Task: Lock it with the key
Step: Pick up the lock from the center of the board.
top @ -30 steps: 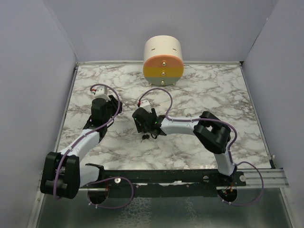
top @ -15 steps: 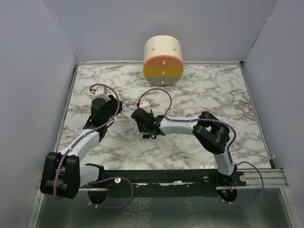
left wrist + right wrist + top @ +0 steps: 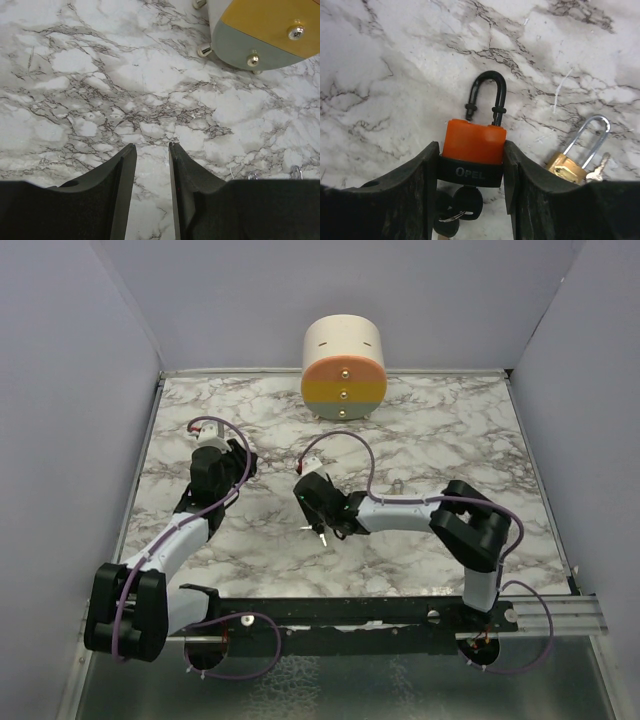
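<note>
Marble (image 3: 395,60) — brass padlock (image 3: 565,168) beside orange padlock (image 3: 474,144)

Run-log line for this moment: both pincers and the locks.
right pincer: shut on orange padlock, keys hanging below | left pincer: open, empty | brass padlock: lying on marble table

The marbled table (image 3: 450,430) carries 1 round drum (image 3: 343,365) on stubby feet at its far edge and, near the middle, 1 brass padlock (image 3: 565,167) lying flat with its key (image 3: 597,167).
</note>
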